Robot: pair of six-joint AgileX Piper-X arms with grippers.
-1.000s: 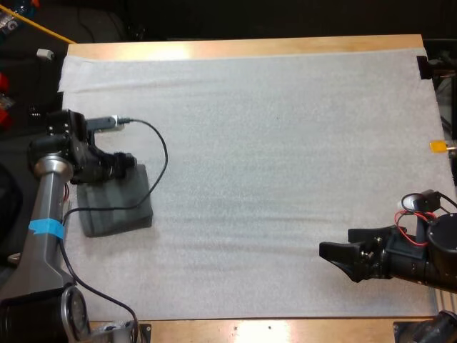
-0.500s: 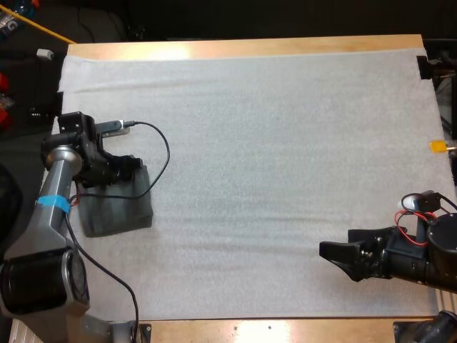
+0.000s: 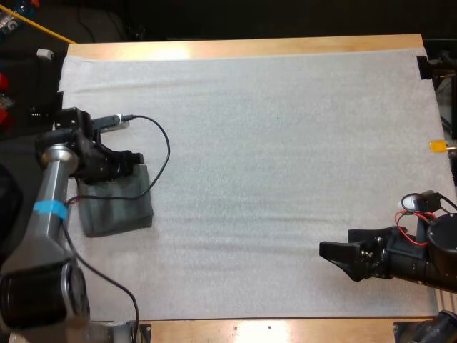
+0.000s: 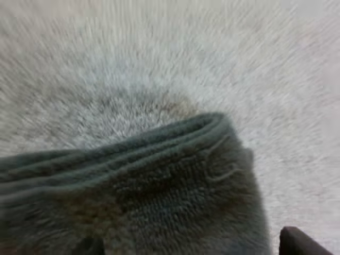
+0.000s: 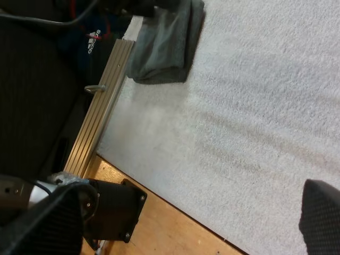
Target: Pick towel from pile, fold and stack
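My left gripper (image 3: 132, 161) hangs wide over the folded towel (image 3: 118, 209) by the white mat (image 3: 271, 143) left edge; closing here could snag one layer, undoing the fold. My right gripper (image 3: 334, 256) idles wide

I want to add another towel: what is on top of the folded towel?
The left gripper hangs over the far edge of the towel; the arm's black cable passes above the rest of its top. The part beneath the gripper is covered.

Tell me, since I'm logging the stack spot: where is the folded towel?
High view: the folded towel lies at the left edge of the mat, its far end under the left claw.
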